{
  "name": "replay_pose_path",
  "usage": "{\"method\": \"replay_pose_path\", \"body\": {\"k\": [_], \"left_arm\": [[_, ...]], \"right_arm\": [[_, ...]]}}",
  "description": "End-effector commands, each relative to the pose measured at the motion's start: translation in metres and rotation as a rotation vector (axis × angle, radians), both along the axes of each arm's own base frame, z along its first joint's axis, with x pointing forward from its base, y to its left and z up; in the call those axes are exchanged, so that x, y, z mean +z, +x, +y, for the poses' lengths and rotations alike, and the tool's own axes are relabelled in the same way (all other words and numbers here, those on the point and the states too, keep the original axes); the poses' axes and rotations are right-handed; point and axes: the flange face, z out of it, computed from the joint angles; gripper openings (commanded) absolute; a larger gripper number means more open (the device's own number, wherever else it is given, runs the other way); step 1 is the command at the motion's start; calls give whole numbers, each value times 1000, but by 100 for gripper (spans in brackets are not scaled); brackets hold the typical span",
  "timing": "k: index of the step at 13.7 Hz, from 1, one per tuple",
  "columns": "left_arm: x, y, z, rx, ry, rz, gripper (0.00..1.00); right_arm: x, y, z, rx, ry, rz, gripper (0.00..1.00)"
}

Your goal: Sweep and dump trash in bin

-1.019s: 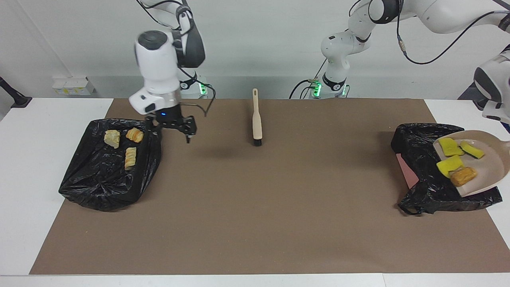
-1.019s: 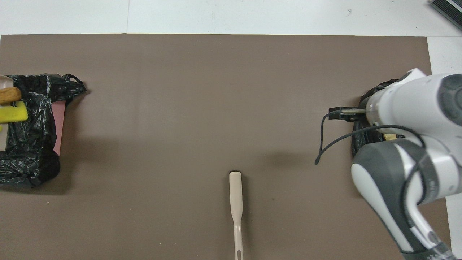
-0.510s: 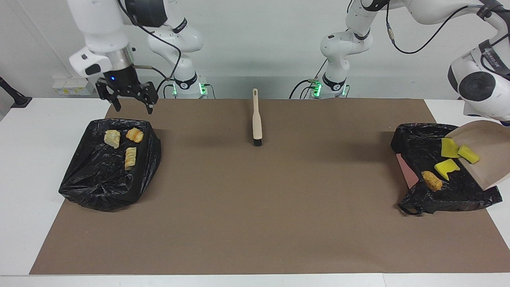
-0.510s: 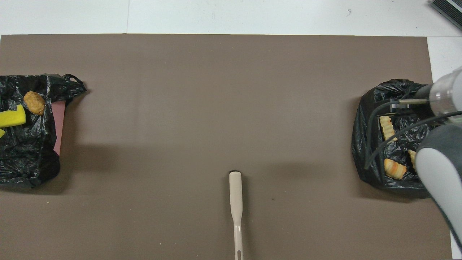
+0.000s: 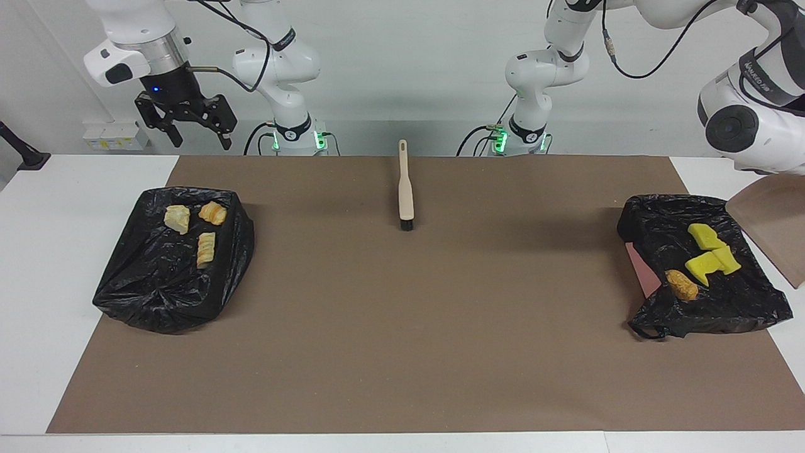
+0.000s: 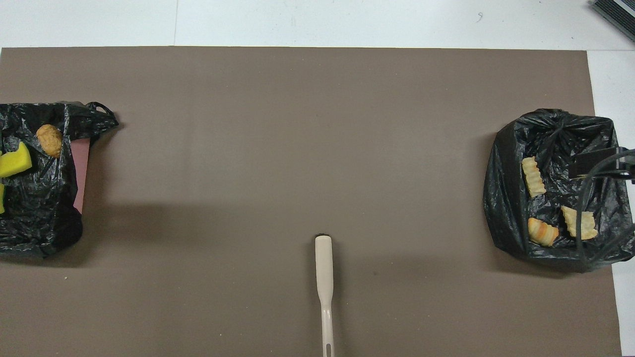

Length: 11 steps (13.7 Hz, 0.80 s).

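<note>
Trash sat in two black bags: three bread lumps [image 5: 198, 229] in the bag [image 5: 170, 277] at the right arm's end, three yellow sponge pieces [image 5: 709, 255] plus one lump [image 5: 682, 284] in the bag [image 5: 698, 296] at the left arm's end – long axes mixed. Brown mat [image 5: 415, 327] on a white counter [image 5: 63, 251], white wall. Brush [image 5: 405, 185] lay mid-mat, handle toward the robots. Right gripper [image 5: 187, 129] hung above the counter, jaws spread. Left gripper out of frame – dustpan [image 5: 777, 220] tilted over its bag.

1. I see the brush [image 6: 324, 282] lying on the brown mat [image 6: 297, 148], nearest the robots.
2. One black bin bag [image 6: 555, 183] holds three bread lumps [image 6: 533, 176].
3. The other bag [image 6: 39, 208] holds yellow sponge [image 6: 15, 161] and a lump [image 6: 49, 140].
</note>
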Motion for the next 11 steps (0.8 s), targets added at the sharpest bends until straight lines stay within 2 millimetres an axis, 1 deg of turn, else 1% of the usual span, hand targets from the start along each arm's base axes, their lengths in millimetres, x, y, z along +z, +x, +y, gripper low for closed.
{"method": "replay_pose_path", "body": {"k": [1, 2, 4, 5, 6, 8, 9, 10, 11], "left_arm": [[26, -11, -29, -43, 14, -3, 0], [31, -12, -37, -51, 5, -17, 0], [33, -13, -61, -34, -118, -44, 0], [28, -12, -73, -15, -186, -51, 0], [25, -11, -90, 1, -246, -65, 0], [16, -14, -111, 70, -359, -117, 0], [9, -17, -131, 108, -424, -159, 0], [5, -22, -137, 177, -480, -207, 0], [-1, -26, -148, 253, -539, -260, 0]], "right_arm": [[15, -18, -2, 24, 21, 0, 100], [17, -20, -3, 44, 8, -1, 100], [16, -20, -10, 106, 6, -3, 100], [16, -19, -17, 96, 10, -4, 100], [15, -18, -22, 87, 14, -9, 100], [14, -13, -33, 74, -6, -19, 100], [16, -14, -32, 72, -9, -16, 100], [15, -14, -31, 75, -12, -13, 100], [16, -15, -36, 67, -10, -14, 100]]}}
